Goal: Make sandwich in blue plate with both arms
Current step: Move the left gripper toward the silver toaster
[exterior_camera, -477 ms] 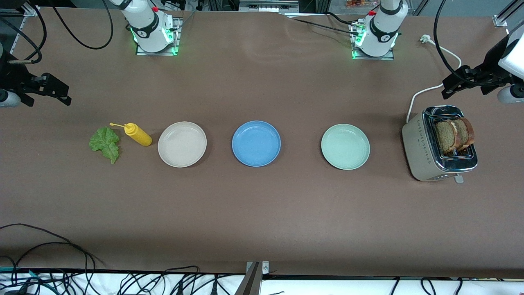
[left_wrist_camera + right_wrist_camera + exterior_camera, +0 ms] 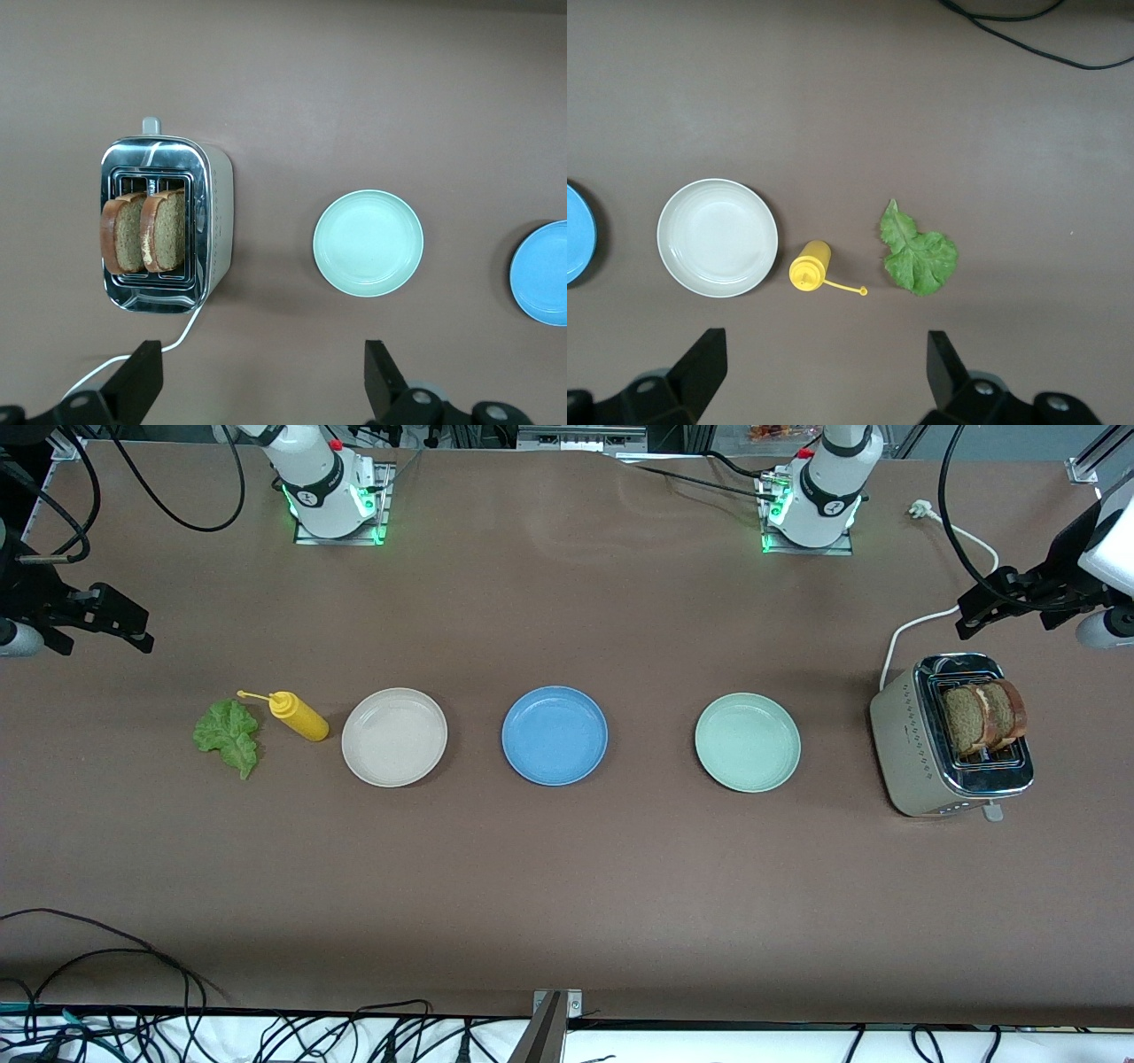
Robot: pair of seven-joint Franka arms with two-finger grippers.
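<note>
Brown table point(image 2: 567, 886), cables point(image 2: 106, 992) along edge

The right arm point(image 2: 310, 478) has not moved. Nothing on the table point(image 2: 567, 868) has moved.

The blue plate point(image 2: 555, 735) looks matt and smooth; toward the left arm's end, the toaster point(image 2: 952, 735) has a shiny metal top; the bench point(image 2: 567, 895) is matt brown.

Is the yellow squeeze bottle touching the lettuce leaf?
Apart. The right wrist view shows bare table between the yellow squeeze bottle, cap tether included, and the lettuce leaf.
</note>
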